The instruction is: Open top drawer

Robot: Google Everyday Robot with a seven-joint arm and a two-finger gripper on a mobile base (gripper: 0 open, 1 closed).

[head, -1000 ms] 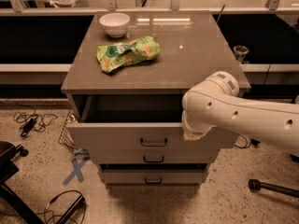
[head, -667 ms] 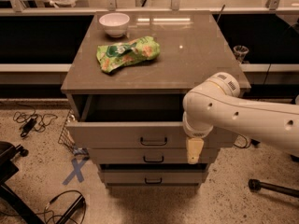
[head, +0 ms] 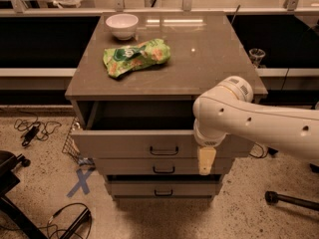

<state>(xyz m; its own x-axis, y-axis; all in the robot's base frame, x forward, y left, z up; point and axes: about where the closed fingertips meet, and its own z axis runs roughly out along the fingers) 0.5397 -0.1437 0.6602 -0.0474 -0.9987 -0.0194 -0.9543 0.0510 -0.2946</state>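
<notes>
speckled floor [head: 40, 183], jaws down before top drawer [head: 124, 144]

Mid-frame, gripper [head: 206, 161] hangs before right end of top drawer [head: 124, 144]; upper left, bowl [head: 122, 25] sits behind bag [head: 135, 57] on cabinet top [head: 209, 59].

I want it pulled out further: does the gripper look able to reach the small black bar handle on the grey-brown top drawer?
Probably yes. The gripper hangs just right of that handle, in front of the top drawer and its flat front, with nothing visible between them.
</notes>
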